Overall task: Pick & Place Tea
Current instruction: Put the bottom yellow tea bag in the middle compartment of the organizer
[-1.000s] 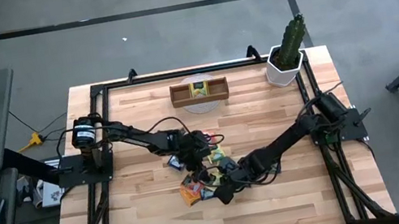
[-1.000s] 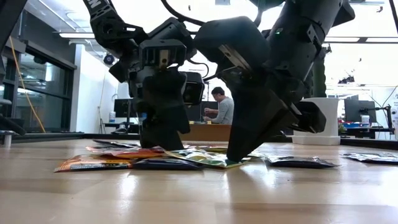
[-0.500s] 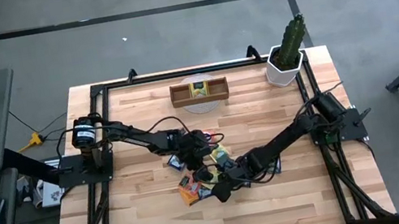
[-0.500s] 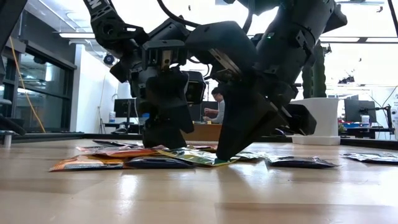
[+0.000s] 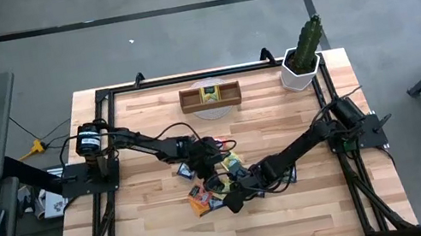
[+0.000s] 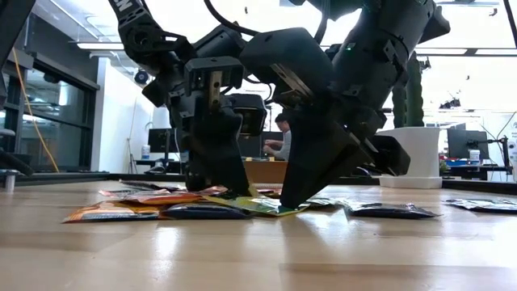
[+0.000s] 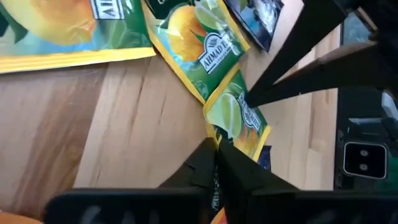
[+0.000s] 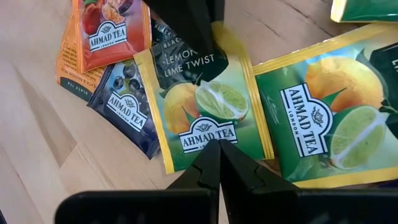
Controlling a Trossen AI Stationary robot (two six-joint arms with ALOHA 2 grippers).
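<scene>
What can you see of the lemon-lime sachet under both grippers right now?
The lemon-lime sachet is a flat square foil packet, green-faced with a yellow border, printed with a lemon, a cut lime and an Ahmad Tea label. It lies on the wooden table, overlapping a dark blue sachet. The shut right gripper rests its tips on the sachet's face. The left gripper is shut on one edge, apparently pinching it.

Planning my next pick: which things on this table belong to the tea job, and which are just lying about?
Job:
tea sachets
wooden tray
left gripper
right gripper

Lying about:
potted cactus
round mat under the tray
</scene>
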